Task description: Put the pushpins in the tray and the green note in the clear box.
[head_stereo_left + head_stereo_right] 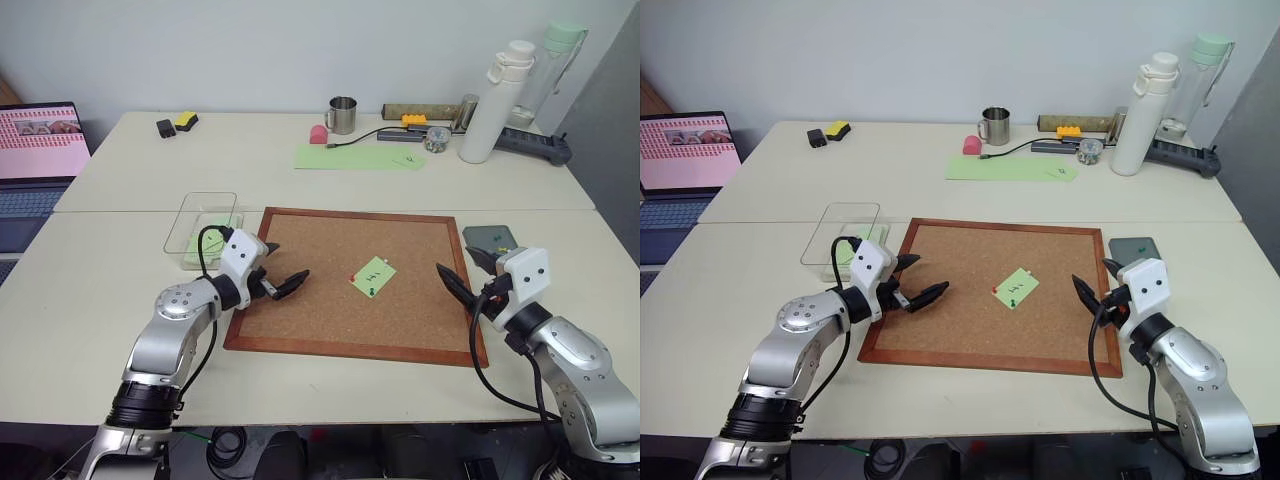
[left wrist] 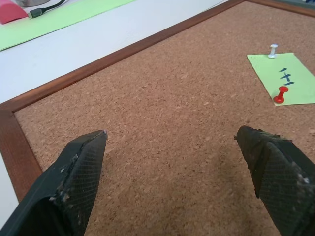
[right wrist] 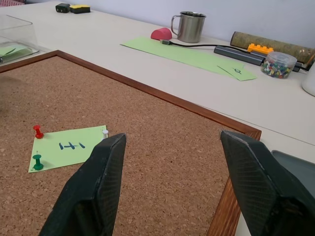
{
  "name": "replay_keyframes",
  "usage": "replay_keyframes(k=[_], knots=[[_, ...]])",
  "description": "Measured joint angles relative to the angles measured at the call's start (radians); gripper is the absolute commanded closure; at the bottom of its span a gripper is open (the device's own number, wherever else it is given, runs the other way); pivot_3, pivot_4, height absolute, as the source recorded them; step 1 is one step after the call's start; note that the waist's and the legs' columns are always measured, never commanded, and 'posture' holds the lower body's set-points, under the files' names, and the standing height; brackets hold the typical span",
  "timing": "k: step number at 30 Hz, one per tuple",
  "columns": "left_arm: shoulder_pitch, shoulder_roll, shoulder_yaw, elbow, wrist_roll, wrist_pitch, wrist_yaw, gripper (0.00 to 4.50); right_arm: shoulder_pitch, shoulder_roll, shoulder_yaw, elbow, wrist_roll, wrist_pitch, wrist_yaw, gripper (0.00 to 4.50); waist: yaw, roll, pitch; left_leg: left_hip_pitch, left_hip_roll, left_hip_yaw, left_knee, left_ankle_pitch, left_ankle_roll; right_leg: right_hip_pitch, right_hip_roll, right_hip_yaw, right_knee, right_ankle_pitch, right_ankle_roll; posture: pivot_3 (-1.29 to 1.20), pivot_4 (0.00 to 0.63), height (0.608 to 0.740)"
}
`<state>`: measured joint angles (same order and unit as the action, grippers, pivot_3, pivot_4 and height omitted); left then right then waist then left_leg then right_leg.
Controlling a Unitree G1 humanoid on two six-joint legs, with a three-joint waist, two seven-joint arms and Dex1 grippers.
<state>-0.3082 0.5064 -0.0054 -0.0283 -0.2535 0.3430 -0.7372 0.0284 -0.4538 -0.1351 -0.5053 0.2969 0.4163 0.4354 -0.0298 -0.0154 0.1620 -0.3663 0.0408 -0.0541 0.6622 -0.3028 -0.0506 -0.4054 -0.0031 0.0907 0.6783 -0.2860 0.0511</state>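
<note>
Both hands — left hand (image 1: 283, 284), right hand (image 1: 459, 270) — spread apart over the corkboard (image 1: 320, 300), green note (image 1: 374, 277) pinned.

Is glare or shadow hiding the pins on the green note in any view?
No. Left eye view: green note evenly lit, no glare. Right wrist view: red pushpin and green pushpin stand clear, not shaded. Left wrist view: red pushpin plain.

1. I see the note (image 1: 374, 277) pinned on the corkboard (image 1: 330, 330), slightly right of its centre.
2. Clear box (image 1: 203, 226) at the board's 10 o'clock; tray (image 1: 492, 240) at 2 o'clock.
</note>
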Motion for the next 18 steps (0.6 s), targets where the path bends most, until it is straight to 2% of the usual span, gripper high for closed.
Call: replay_keyframes(k=[18], knots=[[0.003,0.019,0.015,-0.013,-0.061,0.006,-0.081,0.0,-0.04,-0.07,0.0,0.028,0.038,0.001,0.111,1.34,0.0,0.0,0.0,0.0,0.0,0.0,0.0,0.0,0.0,0.0,0.0,0.0,0.0,0.0,0.0,0.0,0.15,0.74]])
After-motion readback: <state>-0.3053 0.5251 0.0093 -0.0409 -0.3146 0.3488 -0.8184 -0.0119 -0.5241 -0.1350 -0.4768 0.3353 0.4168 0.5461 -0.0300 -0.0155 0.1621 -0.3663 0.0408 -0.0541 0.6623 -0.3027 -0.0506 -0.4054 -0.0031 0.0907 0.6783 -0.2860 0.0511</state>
